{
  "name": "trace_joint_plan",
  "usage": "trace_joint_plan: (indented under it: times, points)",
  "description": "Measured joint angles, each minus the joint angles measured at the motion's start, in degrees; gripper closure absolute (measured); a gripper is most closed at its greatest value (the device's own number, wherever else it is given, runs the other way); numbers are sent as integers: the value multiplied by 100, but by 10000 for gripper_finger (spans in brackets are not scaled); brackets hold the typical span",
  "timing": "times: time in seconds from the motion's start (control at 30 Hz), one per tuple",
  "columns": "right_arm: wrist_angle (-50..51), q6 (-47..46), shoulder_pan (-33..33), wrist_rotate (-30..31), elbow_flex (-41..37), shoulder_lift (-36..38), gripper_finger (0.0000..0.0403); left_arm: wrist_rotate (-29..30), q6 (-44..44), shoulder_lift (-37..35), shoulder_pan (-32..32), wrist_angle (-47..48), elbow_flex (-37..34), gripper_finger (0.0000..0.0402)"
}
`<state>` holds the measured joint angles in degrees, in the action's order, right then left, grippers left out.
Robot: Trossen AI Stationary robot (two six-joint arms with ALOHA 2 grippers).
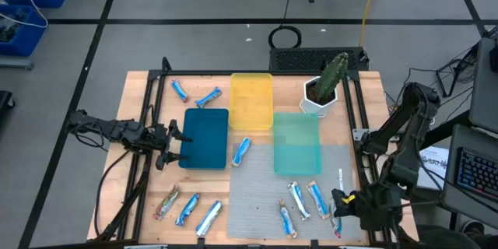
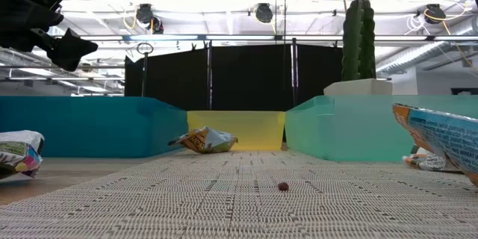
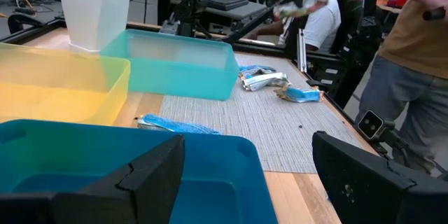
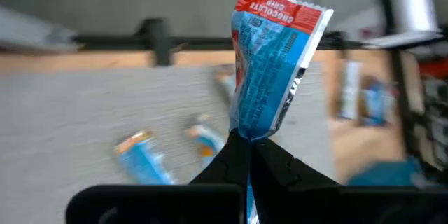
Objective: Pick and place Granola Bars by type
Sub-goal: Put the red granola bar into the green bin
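Several slim wrapped granola bars lie flat on the table: two near the far left (image 1: pixel 180 89), one between the trays (image 1: pixel 241 150), three at the near left (image 1: pixel 187 208), and several on the grey mat at the near right (image 1: pixel 296 198). My right gripper (image 4: pixel 248 143) is raised above the near right of the table (image 1: pixel 343 197) and is shut on a blue bar with a red end (image 4: pixel 269 56). My left gripper (image 3: pixel 245 175) is open and hovers at the left edge of the blue tray (image 1: pixel 204 138), touching nothing. My right gripper pinches the blue bar around its middle between its two shut fingertips. Part of the bar stands out straight beyond the fingers, its red crimped end (image 4: pixel 280 7) farthest from them. It is lifted clear of the table, as the left wrist view shows (image 3: pixel 301 5).
A yellow tray (image 1: pixel 251 101) and a teal tray (image 1: pixel 296 144) sit beside the blue one. A white pot with a cactus (image 1: pixel 323 89) stands at the far right. A black frame rims the table (image 1: pixel 354 101). A person (image 3: pixel 413 63) stands beyond the right edge.
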<state>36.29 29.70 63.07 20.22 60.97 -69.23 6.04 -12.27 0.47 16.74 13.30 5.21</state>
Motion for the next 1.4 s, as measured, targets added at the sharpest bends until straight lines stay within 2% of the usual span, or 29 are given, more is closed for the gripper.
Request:
trace_joint_plan:
  times: [0.2, 0.53, 0.67, 0.83, 0.93, 1.13, 1.4]
  points:
    - [40, -727, -117, 1089, 563, 0, 403, 0, 2, 0, 1, 0, 0, 91]
    - [-40, -1751, -816, 2045, 1361, 0, 403, 0, 2, 1, 0, -1, 0, 91]
    - [-361, -1767, -1250, 2090, 1693, 0, 403, 0, 2, 0, 0, -3, -1, 91]
    - [-933, -1450, -1813, 2743, 2006, 0, 403, 2, 2, 2, 1, -3, 0, 91]
    - [-1106, -1323, -2244, 2931, 2158, 0, 403, 0, 3, 2, 1, -3, 0, 91]
    - [-1386, -1338, -3247, 2888, 2377, -11, 403, 2, 2, 0, 1, -3, -2, 92]
    - [-1335, -1518, -4479, 1710, 2389, -111, 403, 1, -4, 0, 0, -5, 0, 91]
